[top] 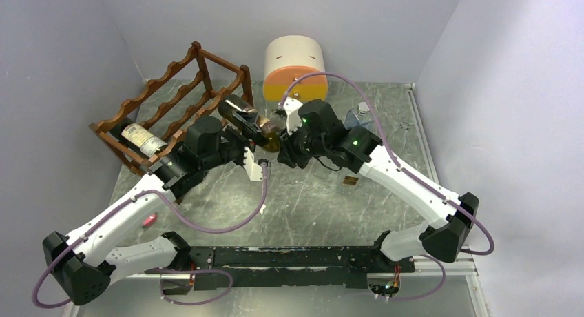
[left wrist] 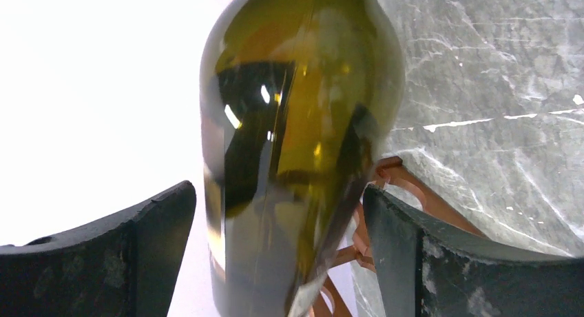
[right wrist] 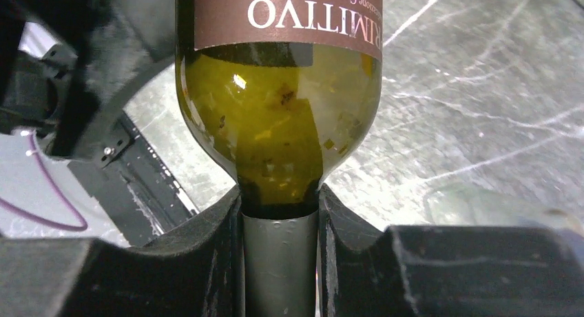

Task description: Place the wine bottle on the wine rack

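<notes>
The wine bottle, dark green glass with a brown label, hangs tilted above the table between both arms, its base toward the rack. My right gripper is shut on its foil-covered neck, with the bottle's shoulder just above the fingers. My left gripper is open, its fingers standing either side of the bottle's body with a thin gap on the left. The wine rack, a reddish-brown frame with wavy rails, stands at the back left; a piece shows in the left wrist view.
Another bottle with a white label lies in the rack's lower tier. A cream-and-orange rounded drawer box stands at the back centre. A clear glass item sits behind the right arm. A small brown item and a pink one lie on the table.
</notes>
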`<state>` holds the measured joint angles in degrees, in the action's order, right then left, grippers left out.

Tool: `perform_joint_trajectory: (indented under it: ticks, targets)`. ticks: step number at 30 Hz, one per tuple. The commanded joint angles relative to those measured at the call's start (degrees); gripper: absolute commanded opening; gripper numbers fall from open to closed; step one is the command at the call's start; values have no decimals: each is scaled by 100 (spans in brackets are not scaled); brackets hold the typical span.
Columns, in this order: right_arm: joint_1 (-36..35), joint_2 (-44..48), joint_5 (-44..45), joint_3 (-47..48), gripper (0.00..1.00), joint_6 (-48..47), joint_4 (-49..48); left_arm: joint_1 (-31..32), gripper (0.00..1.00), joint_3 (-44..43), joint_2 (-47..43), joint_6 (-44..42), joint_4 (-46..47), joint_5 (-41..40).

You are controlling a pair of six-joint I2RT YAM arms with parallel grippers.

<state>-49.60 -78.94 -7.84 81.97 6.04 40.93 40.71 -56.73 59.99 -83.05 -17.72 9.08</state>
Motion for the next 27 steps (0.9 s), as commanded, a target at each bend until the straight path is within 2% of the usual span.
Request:
perform_joint_trajectory:
  ticks: [1, 7, 12, 15, 18, 21, 24, 27]
  targets:
    - [-7, 550, 744, 2, 0, 218, -821, 42, 94, -37, -270, 108, 218, -85]
    - [-9, 649, 1127, -113, 0, 283, -847, 40, 94, 101, -512, 209, 253, -88]
    - [-11, 617, 1064, -314, 0, 318, -876, 42, 94, 74, -842, 1232, 470, 91]
    - [-6, 616, 1011, -486, 0, 335, -936, 35, 94, -10, -1064, 2499, 796, -509]
    - [-6, 610, 833, -724, 0, 359, -1079, 40, 94, -87, -1225, 4309, 1189, -1553]
    - [-12, 583, 644, -970, 0, 391, -1283, 41, 94, -268, -1237, 5780, 1078, -2426]
    - [-11, 527, 512, -1225, 0, 436, -1503, 38, 94, -624, -1160, 6909, 412, -2746]
    - [-11, 449, 355, -1384, 0, 397, -1751, 35, 94, -710, -1246, 7778, 166, -2806]
